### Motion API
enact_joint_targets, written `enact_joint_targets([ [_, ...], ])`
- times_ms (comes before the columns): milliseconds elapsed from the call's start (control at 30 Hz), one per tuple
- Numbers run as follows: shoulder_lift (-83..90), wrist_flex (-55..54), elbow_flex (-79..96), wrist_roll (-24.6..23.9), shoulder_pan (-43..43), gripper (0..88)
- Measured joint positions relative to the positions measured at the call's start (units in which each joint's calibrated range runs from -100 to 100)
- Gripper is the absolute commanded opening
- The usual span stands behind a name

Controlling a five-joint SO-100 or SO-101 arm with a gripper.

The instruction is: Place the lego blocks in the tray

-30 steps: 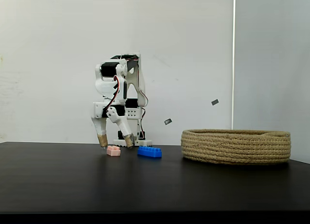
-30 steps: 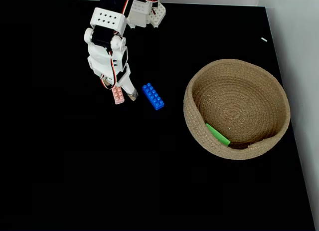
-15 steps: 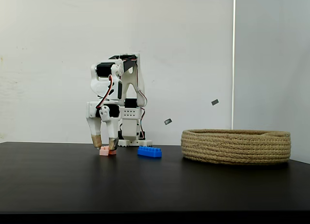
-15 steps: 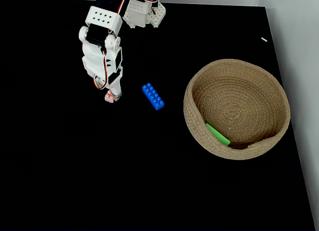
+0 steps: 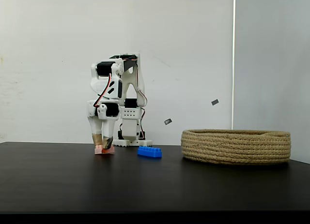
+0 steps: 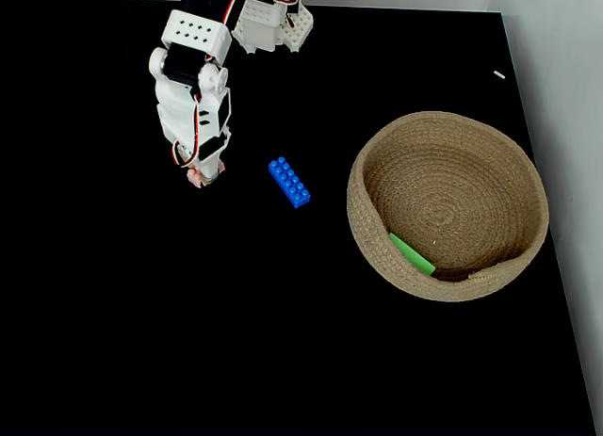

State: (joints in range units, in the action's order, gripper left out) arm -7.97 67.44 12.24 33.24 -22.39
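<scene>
Over on the left the gripper (image 5: 103,145) points straight down, fingers pinched on the pink brick (image 5: 103,150) at table level, ready to lift. The blue brick (image 6: 289,182) lies loose beside it; rightward, the green brick (image 6: 412,253) already lies in the tray (image 6: 372,163)
</scene>
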Motion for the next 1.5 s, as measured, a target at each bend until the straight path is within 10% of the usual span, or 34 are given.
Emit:
enact_joint_targets([
  [467,23.6,19.2,-7.2,-19.0,20.8,0.2],
  [900,16.3,8.3,-20.8,-45.8,40.6,9.7],
  [1500,13.9,6.3,-21.7,-48.4,44.1,25.6],
])
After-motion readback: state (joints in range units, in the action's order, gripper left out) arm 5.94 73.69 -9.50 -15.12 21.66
